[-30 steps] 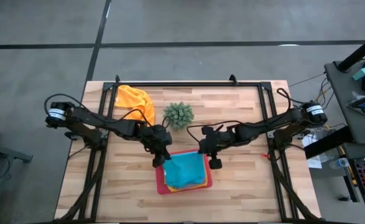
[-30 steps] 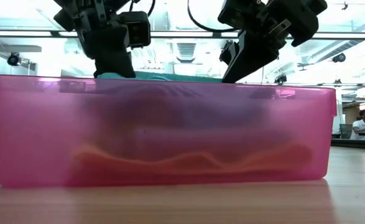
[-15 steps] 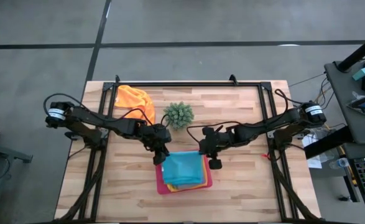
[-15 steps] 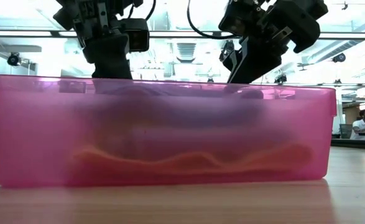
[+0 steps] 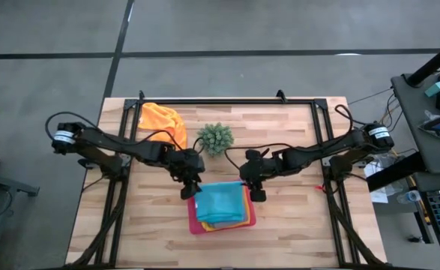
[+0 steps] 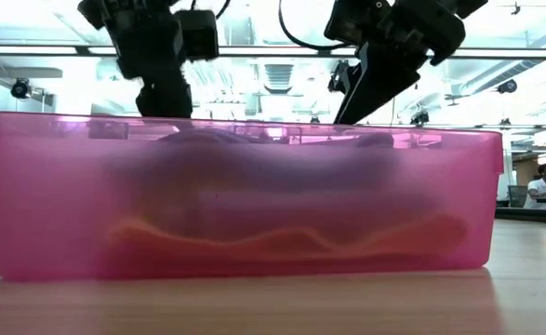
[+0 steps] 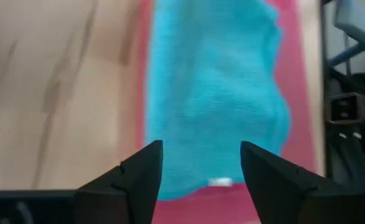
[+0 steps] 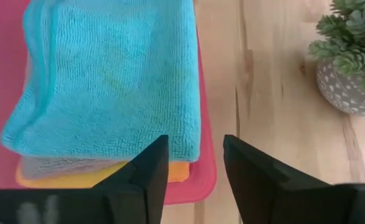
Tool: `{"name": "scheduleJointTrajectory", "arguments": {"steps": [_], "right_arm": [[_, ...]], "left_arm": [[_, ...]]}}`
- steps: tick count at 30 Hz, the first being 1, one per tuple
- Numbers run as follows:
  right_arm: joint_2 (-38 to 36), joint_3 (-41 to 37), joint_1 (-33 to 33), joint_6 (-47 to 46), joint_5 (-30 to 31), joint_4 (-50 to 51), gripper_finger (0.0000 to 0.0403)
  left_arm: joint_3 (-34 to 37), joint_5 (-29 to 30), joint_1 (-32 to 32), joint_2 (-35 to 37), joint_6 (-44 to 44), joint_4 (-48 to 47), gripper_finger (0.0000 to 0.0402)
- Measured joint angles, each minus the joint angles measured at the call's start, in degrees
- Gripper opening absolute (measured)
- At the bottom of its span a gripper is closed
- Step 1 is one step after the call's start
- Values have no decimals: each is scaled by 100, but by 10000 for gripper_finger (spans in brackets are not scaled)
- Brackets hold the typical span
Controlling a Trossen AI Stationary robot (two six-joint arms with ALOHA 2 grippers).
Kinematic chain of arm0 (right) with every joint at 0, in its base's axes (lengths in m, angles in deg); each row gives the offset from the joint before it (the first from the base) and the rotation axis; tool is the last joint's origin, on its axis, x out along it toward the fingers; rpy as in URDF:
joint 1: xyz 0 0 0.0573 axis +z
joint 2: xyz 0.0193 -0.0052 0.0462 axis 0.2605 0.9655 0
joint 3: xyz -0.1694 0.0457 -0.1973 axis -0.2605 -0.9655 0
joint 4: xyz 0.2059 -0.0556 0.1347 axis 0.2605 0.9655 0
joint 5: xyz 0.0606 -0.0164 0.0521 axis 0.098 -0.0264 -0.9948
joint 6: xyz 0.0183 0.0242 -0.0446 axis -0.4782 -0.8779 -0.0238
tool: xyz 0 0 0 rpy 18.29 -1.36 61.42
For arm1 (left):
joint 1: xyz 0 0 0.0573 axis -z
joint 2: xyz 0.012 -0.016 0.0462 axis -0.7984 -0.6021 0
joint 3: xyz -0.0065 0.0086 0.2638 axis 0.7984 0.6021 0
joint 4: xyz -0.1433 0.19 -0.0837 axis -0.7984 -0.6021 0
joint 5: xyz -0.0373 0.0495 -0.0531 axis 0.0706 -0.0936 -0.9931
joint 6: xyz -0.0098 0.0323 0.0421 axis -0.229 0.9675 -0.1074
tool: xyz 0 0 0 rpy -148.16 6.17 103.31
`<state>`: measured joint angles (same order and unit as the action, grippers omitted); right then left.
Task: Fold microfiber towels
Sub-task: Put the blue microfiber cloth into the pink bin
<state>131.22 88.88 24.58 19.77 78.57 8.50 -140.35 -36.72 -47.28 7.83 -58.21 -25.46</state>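
A light blue towel [image 5: 223,201] lies folded on top of a stack in the pink tray [image 5: 193,225] at the table's middle front. Under it show a grey towel [image 8: 58,165] and an orange-yellow one [image 8: 76,180]. Another orange towel [image 5: 163,120] lies crumpled at the far left. My left gripper [image 7: 201,168] hovers open over the blue towel's far left corner. My right gripper [image 8: 196,163] hovers open over its far right corner. Neither touches the cloth.
A small spiky plant in a pot [image 5: 215,138] stands just beyond the tray, between the two arms, and close to my right gripper [image 8: 356,56]. Bare wood lies to the tray's left and right. The tray's near wall [image 6: 235,195] fills the low view.
Both grippers have let go of the blue towel's far edge. That edge, which stood above the tray's rim, has sunk, and the towel now lies flat on the stack.
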Motion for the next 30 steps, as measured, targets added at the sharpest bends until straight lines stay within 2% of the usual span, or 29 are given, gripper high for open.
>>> {"name": "scheduleJointTrajectory", "arguments": {"steps": [3, 6, 16, 21, 26, 30], "right_arm": [[-48, 74, 110, -155, 4, 64, 142], [-135, 70, 327, -343, 146, 76, 135], [-143, -106, 1280, -977, 1458, -403, 130], [-142, -119, 1673, -1024, 1988, -841, 130], [-98, -130, 1981, -1137, 2312, -1336, 130], [-13, -135, 2156, -1352, 2473, -1469, 130]], "left_arm": [[-183, 111, 179, 18, 84, 13, 200], [-337, 534, 442, 16, 292, -31, 200], [-665, 3123, 2111, -117, 228, 180, 201], [-672, 3585, 2572, -465, 0, 613, 201], [-672, 3712, 2802, -1037, -193, 1007, 201], [-762, 4116, 2903, -1349, -307, 833, 201]]}}
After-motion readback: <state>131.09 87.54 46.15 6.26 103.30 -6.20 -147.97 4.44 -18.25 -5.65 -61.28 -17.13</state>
